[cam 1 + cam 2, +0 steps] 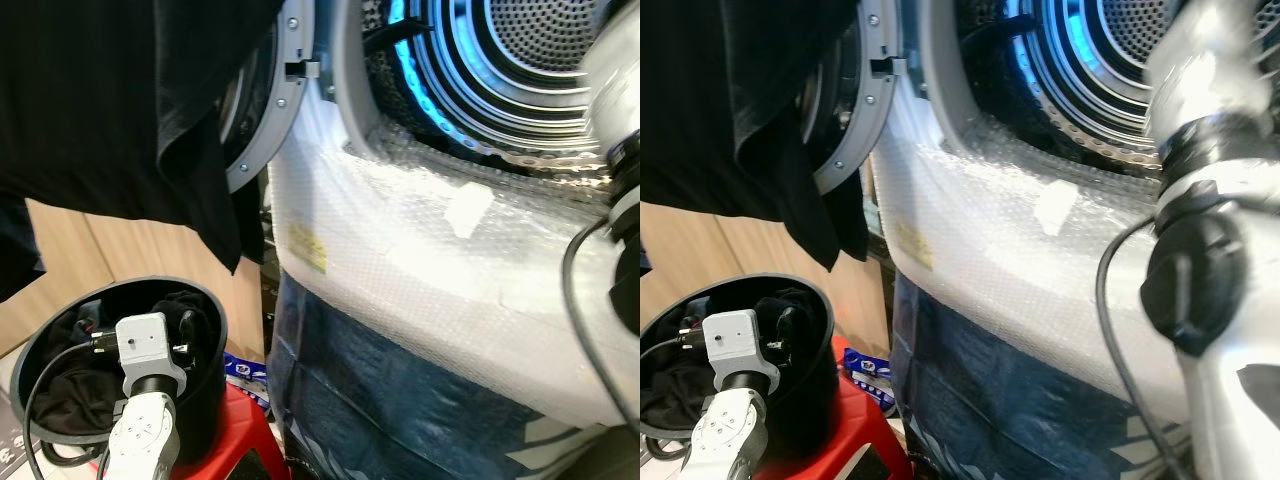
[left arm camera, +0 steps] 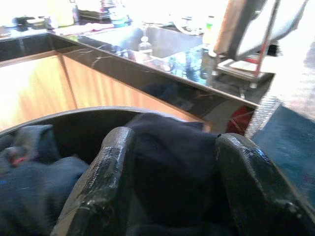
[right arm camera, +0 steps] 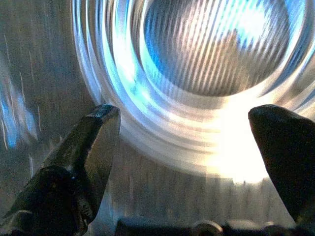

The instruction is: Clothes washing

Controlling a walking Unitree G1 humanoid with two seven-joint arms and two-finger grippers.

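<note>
Reaching down into the black bucket, the left pincer is spread around dark clothes, while the right pincer, open and empty, is aimed into the washer drum above-right.

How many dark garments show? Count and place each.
3: one black garment hangs before the washer door; two lie in the black bucket, a dark piece between the left end effector's fingers, a bluish piece beside it. More may be buried.
</note>
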